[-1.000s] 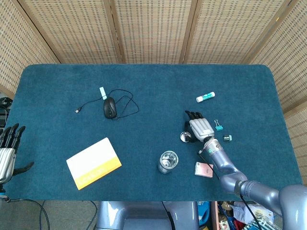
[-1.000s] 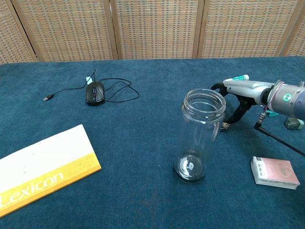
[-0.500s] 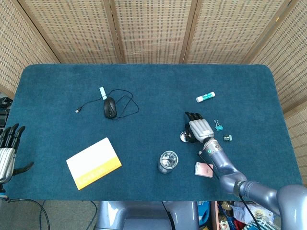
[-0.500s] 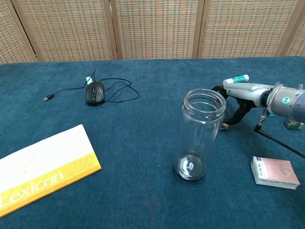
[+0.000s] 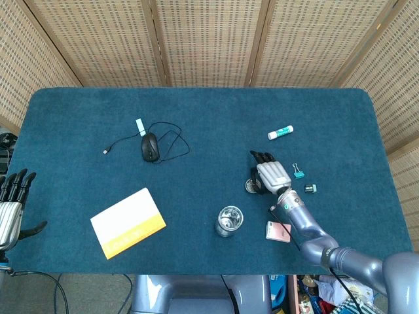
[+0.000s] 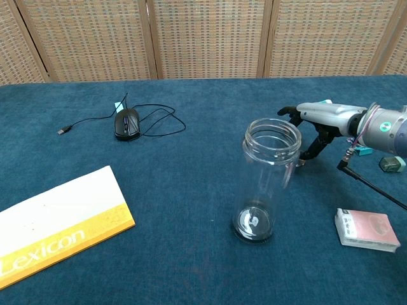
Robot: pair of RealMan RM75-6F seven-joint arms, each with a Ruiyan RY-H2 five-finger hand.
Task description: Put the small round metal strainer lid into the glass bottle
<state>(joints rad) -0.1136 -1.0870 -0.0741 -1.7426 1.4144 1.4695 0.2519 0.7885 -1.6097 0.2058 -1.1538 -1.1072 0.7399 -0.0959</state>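
My right hand (image 5: pixel 270 176) arches palm-down over the lid (image 5: pixel 252 187), fingers curled to it so I can pinch it up; whether I grip it yet I cannot tell. The bottle (image 6: pixel 268 179) stands upright just nearer and left, mouth open to take it. My left hand (image 5: pixel 12 204) idles open, far left.
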